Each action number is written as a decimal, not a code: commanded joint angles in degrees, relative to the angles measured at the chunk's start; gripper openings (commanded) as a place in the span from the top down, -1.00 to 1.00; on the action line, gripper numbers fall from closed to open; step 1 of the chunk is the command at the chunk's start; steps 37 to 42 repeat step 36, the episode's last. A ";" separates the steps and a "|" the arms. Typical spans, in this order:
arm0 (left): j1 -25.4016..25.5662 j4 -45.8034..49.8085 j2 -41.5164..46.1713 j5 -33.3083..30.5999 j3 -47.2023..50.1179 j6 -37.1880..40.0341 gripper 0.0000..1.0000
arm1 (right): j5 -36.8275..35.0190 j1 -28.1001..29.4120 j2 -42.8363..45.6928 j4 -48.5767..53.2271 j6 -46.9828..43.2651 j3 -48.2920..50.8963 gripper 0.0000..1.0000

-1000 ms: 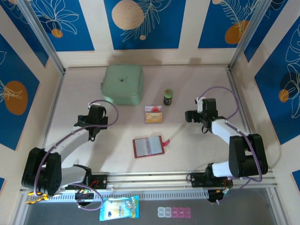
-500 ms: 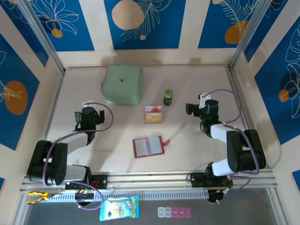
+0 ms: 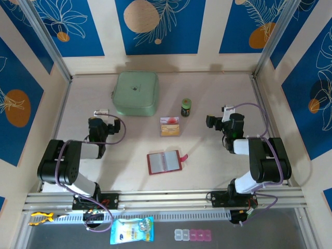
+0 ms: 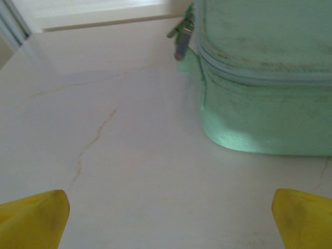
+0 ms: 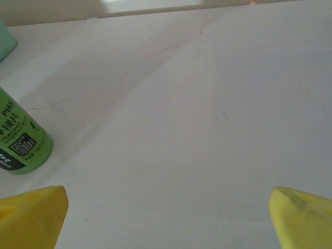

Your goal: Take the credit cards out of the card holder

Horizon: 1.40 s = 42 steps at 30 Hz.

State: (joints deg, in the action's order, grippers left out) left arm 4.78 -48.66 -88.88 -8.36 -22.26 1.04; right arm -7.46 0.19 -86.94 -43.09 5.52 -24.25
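Pale, smooth desk (image 4: 129, 155) with faint marble-like veins.
Mint-green case (image 4: 259, 104): matt woven cloth, with a dull metal zip pull (image 4: 181, 41).

one mint-green case (image 3: 136, 93) upper left, one small green bottle (image 3: 186, 107), two credit cards (image 3: 169, 127) at centre, one red card holder (image 3: 164, 162), one blue packet (image 3: 132, 230) at the bottom.

Red card holder (image 3: 165, 162) lying open flat mid-table, strap tab rightward, credit cards (image 3: 169, 126) stacked apart behind it
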 commanded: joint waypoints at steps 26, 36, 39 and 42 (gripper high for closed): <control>0.06 -5.72 -0.56 5.99 1.17 3.01 -1.00 | 0.96 0.18 -0.34 -2.96 0.46 0.36 -0.98; 0.05 -5.70 -0.68 5.99 1.18 2.98 -1.00 | 2.10 -0.03 -0.19 -3.55 0.13 0.71 -0.98; 0.05 -5.70 -0.68 5.99 1.18 2.98 -1.00 | 2.10 -0.03 -0.19 -3.55 0.13 0.71 -0.98; 0.05 -5.70 -0.68 5.99 1.18 2.98 -1.00 | 2.10 -0.03 -0.19 -3.55 0.13 0.71 -0.98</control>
